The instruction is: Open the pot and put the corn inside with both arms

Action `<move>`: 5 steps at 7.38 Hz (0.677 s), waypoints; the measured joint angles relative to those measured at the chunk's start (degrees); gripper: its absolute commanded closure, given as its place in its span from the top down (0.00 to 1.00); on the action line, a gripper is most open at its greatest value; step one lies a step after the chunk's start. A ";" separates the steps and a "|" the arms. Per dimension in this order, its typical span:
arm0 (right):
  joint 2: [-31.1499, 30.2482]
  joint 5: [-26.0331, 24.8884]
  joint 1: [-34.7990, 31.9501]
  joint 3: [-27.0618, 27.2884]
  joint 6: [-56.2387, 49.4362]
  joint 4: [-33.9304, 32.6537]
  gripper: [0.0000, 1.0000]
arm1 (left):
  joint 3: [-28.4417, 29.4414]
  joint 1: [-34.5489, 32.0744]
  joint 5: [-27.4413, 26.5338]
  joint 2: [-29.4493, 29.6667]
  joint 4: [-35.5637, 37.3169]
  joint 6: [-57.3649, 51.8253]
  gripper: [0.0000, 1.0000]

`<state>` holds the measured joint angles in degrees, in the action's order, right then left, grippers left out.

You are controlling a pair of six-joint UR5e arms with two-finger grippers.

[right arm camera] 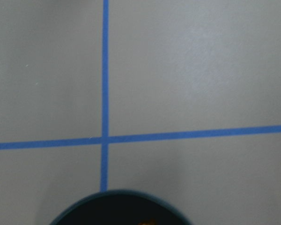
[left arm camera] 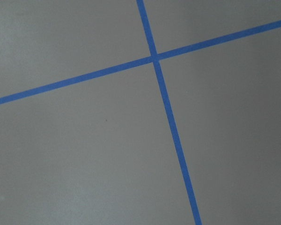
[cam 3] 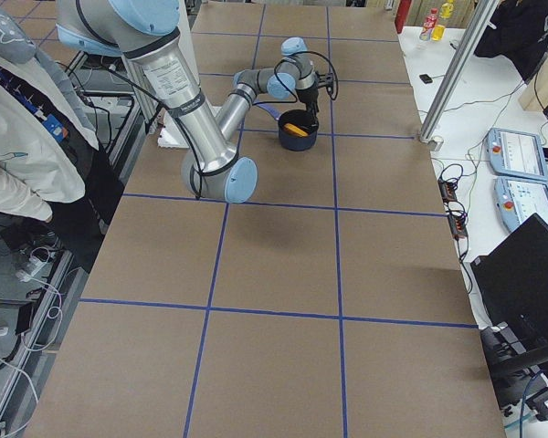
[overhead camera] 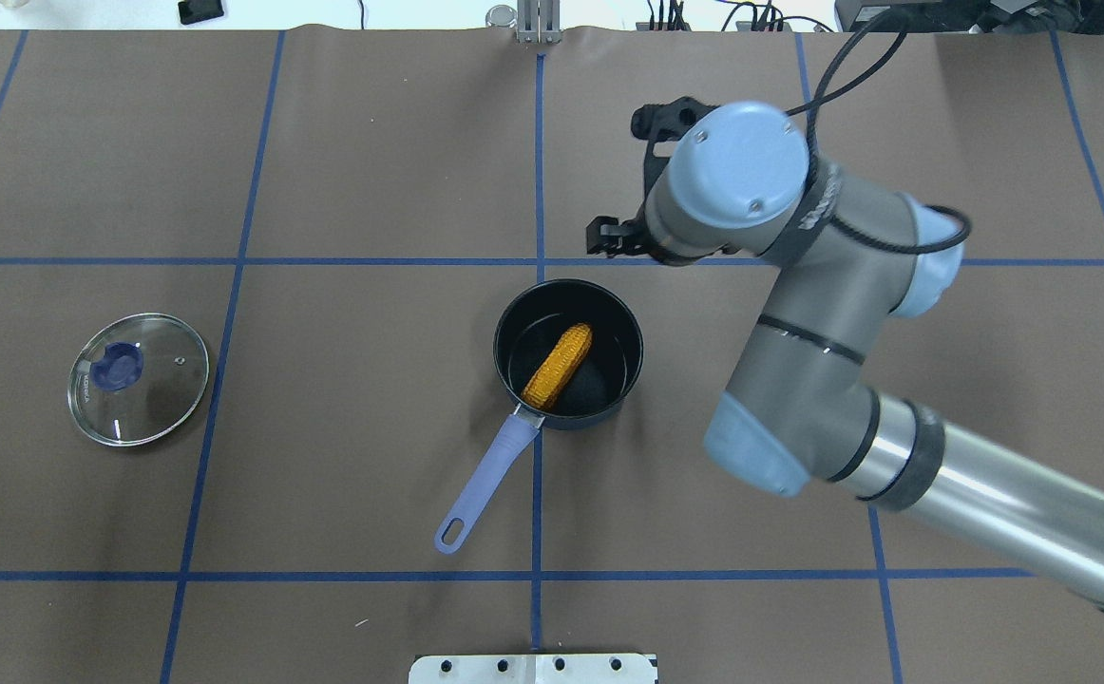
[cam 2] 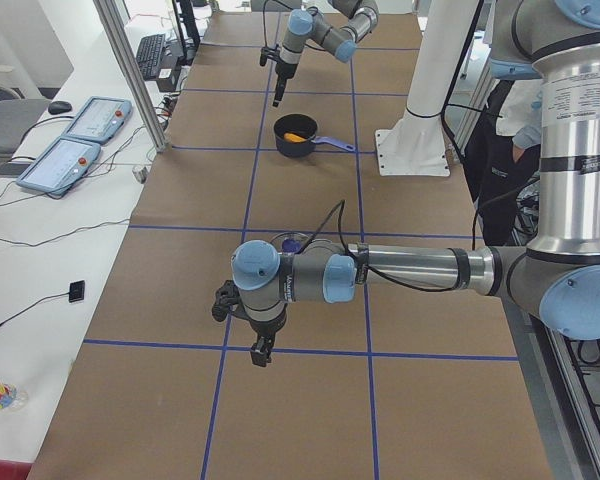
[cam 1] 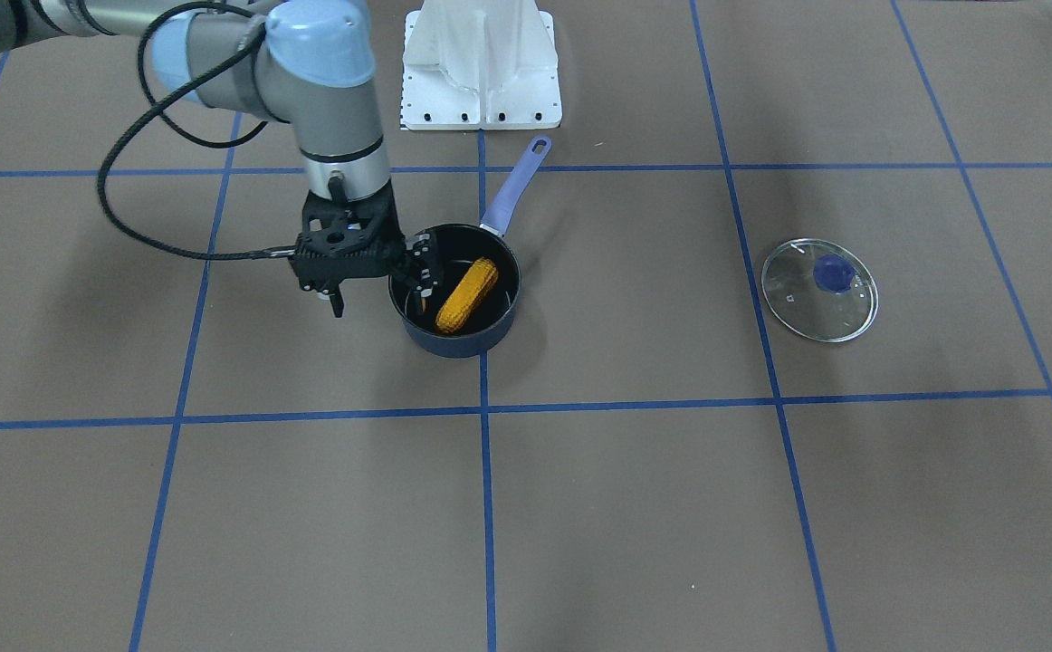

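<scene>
Overhead exterior shows you the corn [overhead camera: 559,366] lying slantwise inside the open pot [overhead camera: 609,313] at mid-table, handle toward the robot. The glass lid [overhead camera: 139,378] lies flat, well apart, on the brown table [overhead camera: 371,456] gridded with blue tape [overhead camera: 538,171]. The right hand [cam 1: 424,267] hangs over the pot's rim, fingers spread, holding nothing. The left hand [cam 2: 261,350] hangs above bare table; you cannot tell whether its fingers are open or closed. Control pendants [cam 2: 80,140] sit on a side desk.
</scene>
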<state>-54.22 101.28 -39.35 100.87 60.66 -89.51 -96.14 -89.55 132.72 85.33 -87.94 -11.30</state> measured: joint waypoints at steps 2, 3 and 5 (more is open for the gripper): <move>-5.66 11.64 -12.71 -0.17 -19.23 0.24 1.00 | -0.47 -0.39 0.09 -0.06 -0.34 8.93 0.98; -8.89 16.95 -19.08 -0.85 -28.86 0.23 1.00 | -0.71 -0.41 0.36 -0.03 -0.53 10.60 0.98; -16.80 25.15 -30.46 -1.64 -43.90 0.28 1.00 | -1.42 -0.40 2.61 -0.01 -0.60 11.41 0.98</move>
<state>-71.02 126.43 -69.80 99.23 16.76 -89.23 -97.55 -89.96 135.33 85.32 -88.54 0.11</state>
